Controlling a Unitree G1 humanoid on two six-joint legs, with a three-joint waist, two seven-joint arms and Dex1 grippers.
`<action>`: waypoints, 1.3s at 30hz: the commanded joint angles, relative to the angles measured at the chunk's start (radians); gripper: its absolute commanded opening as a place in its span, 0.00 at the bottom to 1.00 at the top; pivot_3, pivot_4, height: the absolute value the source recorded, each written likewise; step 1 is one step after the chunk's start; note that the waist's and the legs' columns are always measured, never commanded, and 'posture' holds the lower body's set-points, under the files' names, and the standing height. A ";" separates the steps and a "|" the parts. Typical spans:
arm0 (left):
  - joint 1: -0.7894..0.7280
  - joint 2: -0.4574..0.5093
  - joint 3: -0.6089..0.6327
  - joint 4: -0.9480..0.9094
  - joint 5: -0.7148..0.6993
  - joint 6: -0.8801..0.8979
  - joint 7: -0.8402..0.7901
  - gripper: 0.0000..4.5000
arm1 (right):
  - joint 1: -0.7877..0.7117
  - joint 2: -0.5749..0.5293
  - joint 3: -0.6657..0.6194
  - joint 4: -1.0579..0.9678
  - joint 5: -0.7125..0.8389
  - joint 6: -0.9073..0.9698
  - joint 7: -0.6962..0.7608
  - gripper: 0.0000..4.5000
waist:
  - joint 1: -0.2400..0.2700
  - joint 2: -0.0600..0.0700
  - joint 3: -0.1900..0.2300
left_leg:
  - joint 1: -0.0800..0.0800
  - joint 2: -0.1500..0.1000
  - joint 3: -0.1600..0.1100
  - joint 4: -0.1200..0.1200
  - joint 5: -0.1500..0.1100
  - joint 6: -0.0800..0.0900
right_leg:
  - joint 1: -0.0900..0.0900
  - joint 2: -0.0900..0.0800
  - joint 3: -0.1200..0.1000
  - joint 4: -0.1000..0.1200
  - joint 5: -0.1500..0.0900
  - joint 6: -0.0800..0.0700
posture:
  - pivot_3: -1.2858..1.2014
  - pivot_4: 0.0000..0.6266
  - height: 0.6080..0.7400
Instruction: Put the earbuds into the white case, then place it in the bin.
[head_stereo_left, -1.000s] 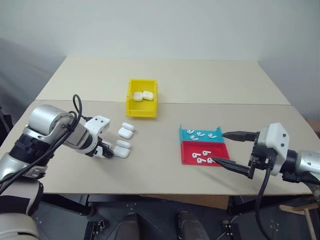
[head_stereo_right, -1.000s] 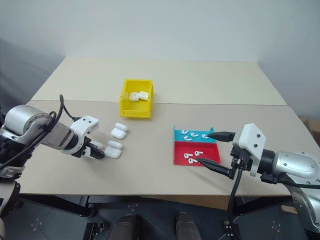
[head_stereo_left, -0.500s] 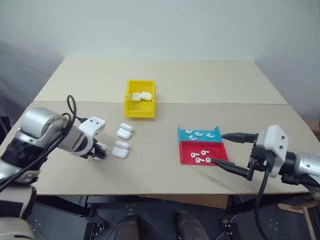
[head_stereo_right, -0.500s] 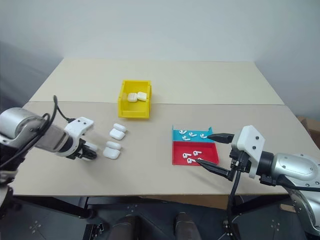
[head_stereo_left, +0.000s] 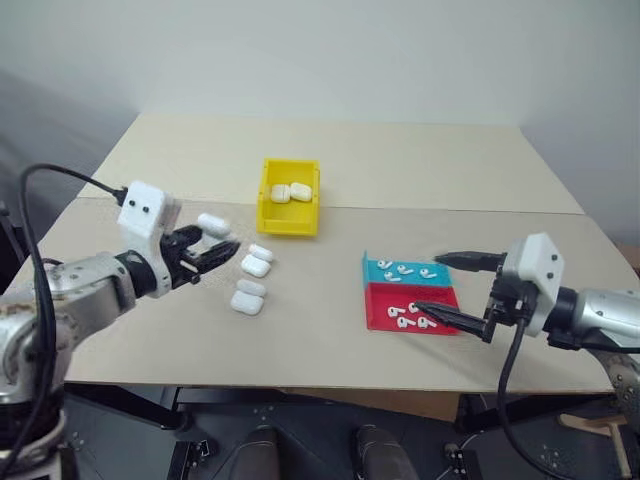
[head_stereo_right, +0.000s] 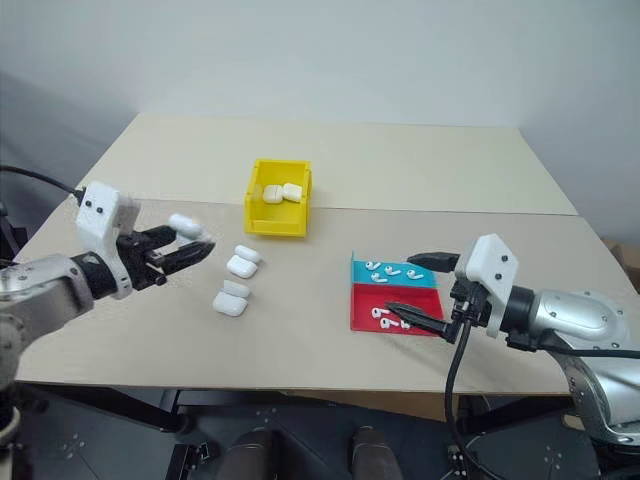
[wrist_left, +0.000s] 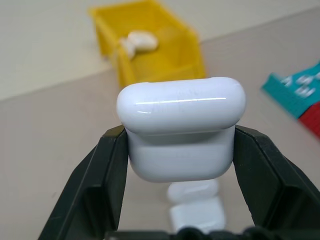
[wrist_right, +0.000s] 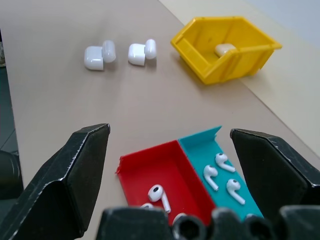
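White case (wrist_left: 181, 132), pinched across its lower body between my left claw (head_stereo_left: 212, 247), looks light, rigid and glossy, likely slippery. My right claw (head_stereo_left: 452, 286) hangs spread, with the earbuds (wrist_right: 161, 195) just ahead.

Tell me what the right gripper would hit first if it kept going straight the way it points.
Probably the red tray and its earbuds: the open right gripper points low over them, the teal tray beside. Height is unclear; it might pass above toward the cases on the table.
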 joint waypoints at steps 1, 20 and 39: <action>-0.002 -0.105 -0.015 -0.027 0.022 -0.210 -0.106 0.63 | -0.029 -0.005 -0.018 0.002 0.000 -0.023 0.005 1.00 | 0.001 0.000 0.000 | 0.000 0.000 0.000 0.000 0.000 0.000 | 0.000 0.000 0.000 0.000 0.000 0.000 | 0.52 0.24 1.00; -0.180 -0.368 -0.433 0.191 0.216 -0.643 -0.635 0.63 | -0.242 -0.164 0.261 0.052 -0.180 0.182 0.023 1.00 | -0.013 0.001 0.000 | 0.001 0.000 -0.001 0.001 0.000 0.001 | 0.001 0.002 0.001 0.000 -0.003 0.006 | 0.52 0.24 1.00; -0.110 -0.407 -0.479 0.140 0.234 -0.654 -0.647 0.63 | -0.554 -0.160 0.731 0.239 -0.461 0.458 0.135 0.49 | -0.012 0.001 -0.001 | 0.000 0.001 -0.001 0.001 0.000 0.001 | -0.001 0.003 0.001 0.000 -0.003 0.006 | 0.52 0.24 1.00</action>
